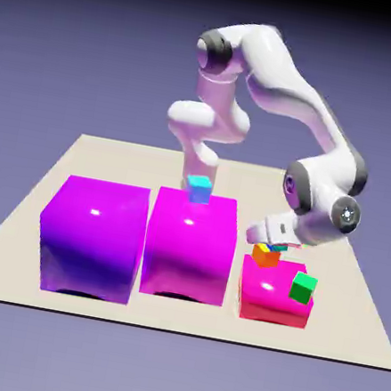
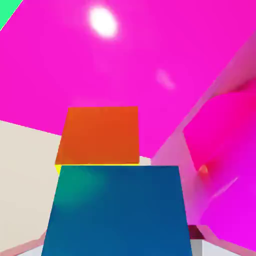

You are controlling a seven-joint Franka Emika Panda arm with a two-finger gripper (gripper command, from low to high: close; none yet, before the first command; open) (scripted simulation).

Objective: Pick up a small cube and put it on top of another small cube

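Two jaws of the gripper [image 2: 118, 245] are closed on the teal cube [image 2: 117, 210], which is seen at the bottom of the hand view. Just above it in that frame, the orange cube [image 2: 102, 135] is shown, its yellow face mostly hidden. In the exterior view, both are found at the right, by the low magenta block [image 1: 272, 294], with the green cube [image 1: 303, 288] placed at its right side.

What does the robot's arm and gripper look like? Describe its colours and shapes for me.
The arm is glossy white, with smooth rounded links and dark grey rings and caps at several joints. The hand is white too, a blocky piece. No sleeve or cable shows.
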